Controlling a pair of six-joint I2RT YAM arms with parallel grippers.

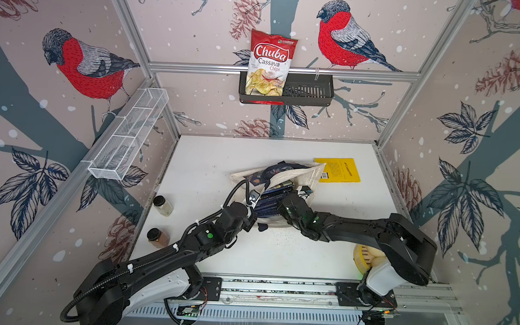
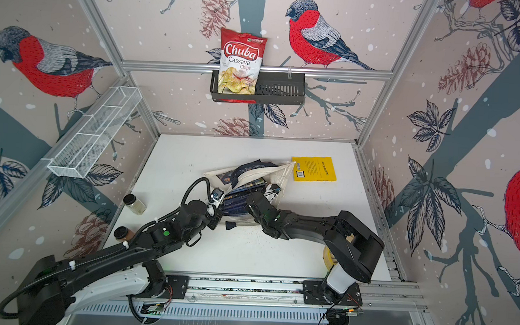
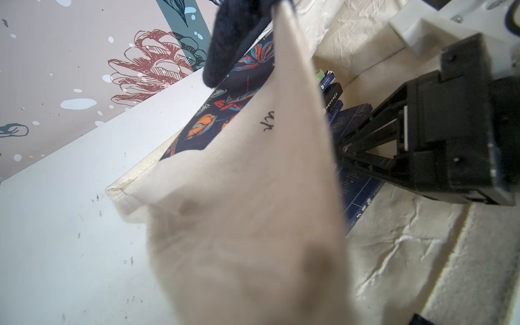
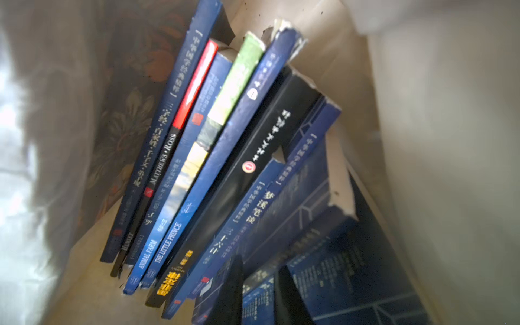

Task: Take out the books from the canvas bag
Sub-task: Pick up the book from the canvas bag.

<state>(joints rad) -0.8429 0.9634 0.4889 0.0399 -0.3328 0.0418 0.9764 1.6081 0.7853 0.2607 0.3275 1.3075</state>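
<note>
At the bag mouth, the left end effector (image 1: 252, 200) is clenched on the upper cloth of the canvas bag (image 1: 302, 174), which lies on the bench (image 1: 278, 256). The right end effector (image 4: 257, 270) straddles the lowest navy paperback (image 4: 323, 253); whether it is clamped cannot be told. More books (image 4: 213, 157) lean inside. Beyond the bag, a yellow book (image 1: 340, 170) lies out. Step in hand: extracting another book. The next move probably requires a firm clamp, then straight withdrawal.
</note>
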